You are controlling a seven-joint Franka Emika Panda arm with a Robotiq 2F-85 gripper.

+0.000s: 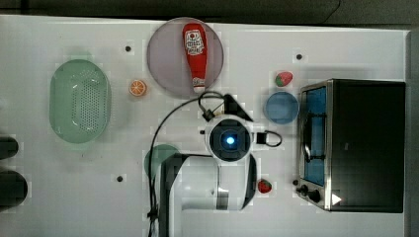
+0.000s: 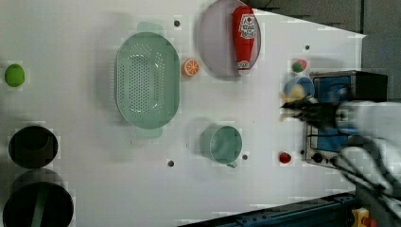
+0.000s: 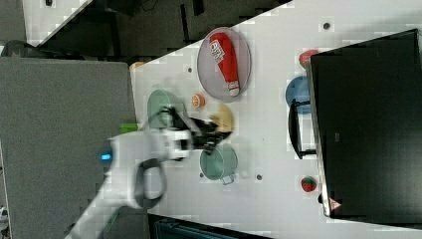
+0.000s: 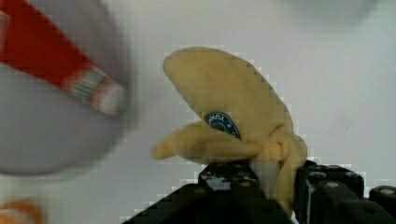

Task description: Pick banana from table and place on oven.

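Half the job looks done, I'd judge: my gripper (image 4: 275,186) has its fingers pinched in close on the banana (image 4: 233,116), clamped where the peel flaps gather, so the fruit hangs from me above the white table (image 1: 59,187) and not on it. In the right view the banana (image 3: 222,118) shows at my fingertips near the grey plate (image 3: 209,74) with the ketchup bottle (image 3: 225,57), and well apart from the oven (image 3: 368,124). What remains is the carry across to the oven, past the blue bowl (image 1: 281,107) that sits just before its glass door, and then setting the banana down on the black top, which lies bare.
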